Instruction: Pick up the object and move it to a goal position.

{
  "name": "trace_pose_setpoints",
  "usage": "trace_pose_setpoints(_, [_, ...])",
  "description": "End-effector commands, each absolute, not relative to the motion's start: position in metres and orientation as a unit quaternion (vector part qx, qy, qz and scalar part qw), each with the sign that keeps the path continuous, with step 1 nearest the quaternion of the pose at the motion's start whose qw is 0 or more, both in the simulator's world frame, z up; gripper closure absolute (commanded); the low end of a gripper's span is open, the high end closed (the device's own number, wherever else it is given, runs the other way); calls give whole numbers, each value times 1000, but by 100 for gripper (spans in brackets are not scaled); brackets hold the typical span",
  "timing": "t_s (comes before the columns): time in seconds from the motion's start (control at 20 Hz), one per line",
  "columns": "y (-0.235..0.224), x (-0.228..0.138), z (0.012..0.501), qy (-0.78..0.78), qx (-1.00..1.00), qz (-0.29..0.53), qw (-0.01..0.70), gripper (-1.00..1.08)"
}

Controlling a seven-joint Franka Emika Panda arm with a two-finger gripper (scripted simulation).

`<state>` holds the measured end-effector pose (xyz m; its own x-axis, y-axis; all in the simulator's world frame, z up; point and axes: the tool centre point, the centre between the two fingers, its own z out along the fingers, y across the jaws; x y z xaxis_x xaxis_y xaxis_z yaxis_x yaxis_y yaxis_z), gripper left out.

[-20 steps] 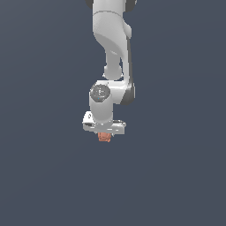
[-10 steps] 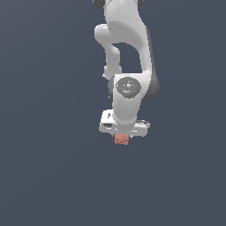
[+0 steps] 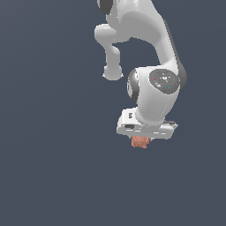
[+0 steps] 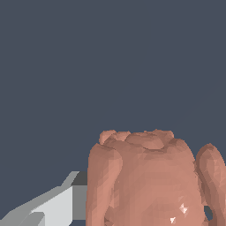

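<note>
The object (image 3: 140, 141) is a small lumpy salmon thing hanging just under my white gripper (image 3: 141, 139) in the exterior view. The gripper is shut on it and carries it in the air. In the wrist view the object (image 4: 150, 181) fills much of the picture, close to the camera, with one grey-white finger (image 4: 53, 205) beside it. The other finger is hidden behind the object. My fingertips are mostly hidden by the hand in the exterior view.
The white arm (image 3: 154, 92) reaches down from above in the exterior view. Around it there is only a plain dark grey-blue background, with no other objects or edges in view.
The arm has moved toward the exterior view's right and looks larger and closer, still with the object in the gripper.
</note>
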<state>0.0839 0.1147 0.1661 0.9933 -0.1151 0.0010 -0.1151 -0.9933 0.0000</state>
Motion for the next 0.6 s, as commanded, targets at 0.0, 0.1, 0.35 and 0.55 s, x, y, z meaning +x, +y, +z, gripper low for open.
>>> trace_pose_setpoints(0.0, [124, 89, 173, -58, 998, 0, 0, 108])
trace_pose_setpoints(0.1, [130, 93, 176, -58, 998, 0, 0, 108])
trace_pose_setpoints(0.35, [139, 98, 182, -58, 998, 0, 0, 108])
trace_pose_setpoints(0.55, [141, 99, 183, -58, 998, 0, 0, 108])
